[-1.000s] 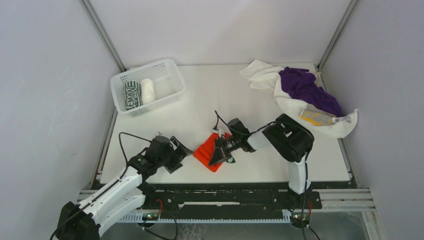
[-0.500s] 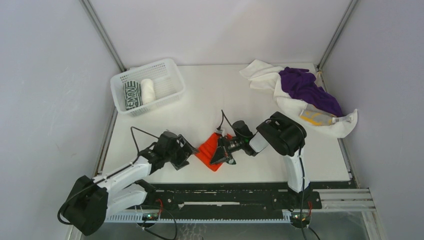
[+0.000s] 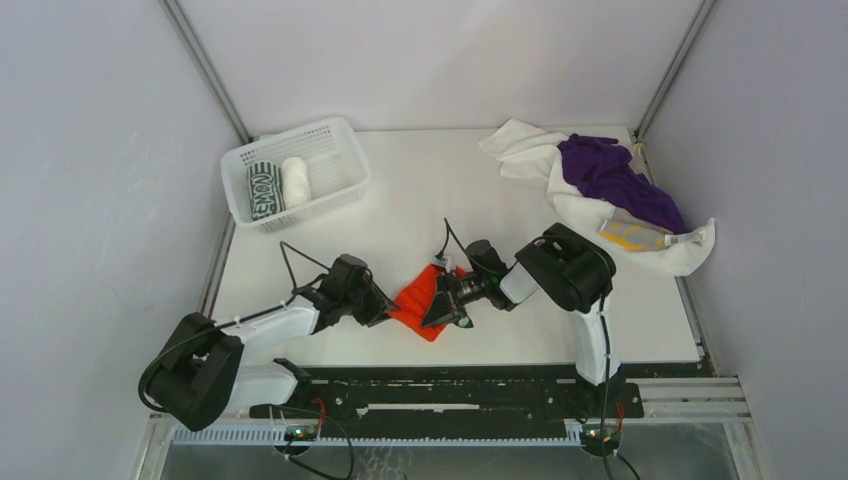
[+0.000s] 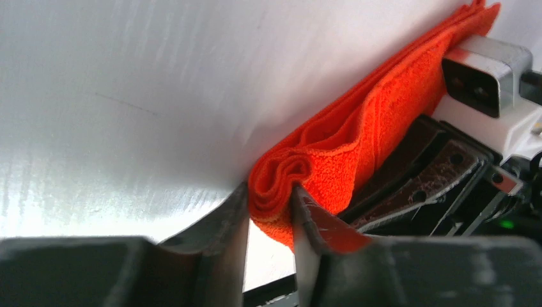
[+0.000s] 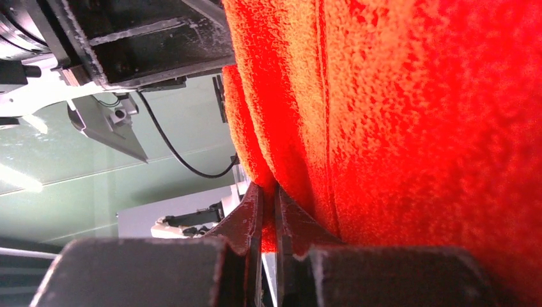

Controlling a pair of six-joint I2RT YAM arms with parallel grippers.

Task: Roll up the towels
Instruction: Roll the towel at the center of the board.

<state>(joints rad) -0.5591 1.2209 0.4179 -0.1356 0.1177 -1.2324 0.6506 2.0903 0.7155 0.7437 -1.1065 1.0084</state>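
One folded orange-red terry towel (image 3: 413, 297) sits near-centre on the white tabletop (image 3: 450, 180), the left pincer (image 4: 268, 192) clenched on its bunched fold, the right pincer (image 5: 268, 188) pinching a thin edge. That shallow bite could slip, letting the layers spring apart. Behind, one white mesh basket (image 3: 285, 136) holds two rolls: a green-patterned towel (image 3: 264, 190) and a white towel (image 3: 296, 181). Far right lies a heap of loose towels (image 3: 610, 175), at least three.

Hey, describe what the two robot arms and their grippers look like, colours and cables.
Both arms have white links, left arm and right arm, with bulky black joint housings. A thin black cable loops at each wrist. The left gripper and right gripper are black, with flat, dark, tapering fingers, slightly scuffed.
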